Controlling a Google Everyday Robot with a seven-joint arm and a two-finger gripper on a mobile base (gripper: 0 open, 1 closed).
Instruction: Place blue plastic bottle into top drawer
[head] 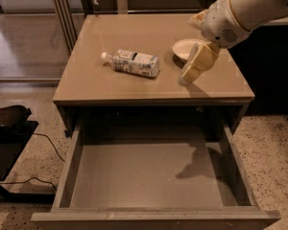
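Warm, moderate light is falling from above onto the counter (pixel 110 87), whose smooth top is giving off a soft sheen. The end effector (pixel 185 79) is hanging over the counter's right front part and casting a dark shadow below the counter, on the grey bottom of the top drawer (pixel 125 176). The blue plastic bottle (pixel 134 63) is laying a thin shadow on the counter. The recess under the counter's front edge is sitting in deep shade.

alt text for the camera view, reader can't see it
A blue plastic bottle lies on its side on a taupe cabinet top, above the open, empty top drawer. The robot's tool hovers to the bottle's right, beside a white bowl.
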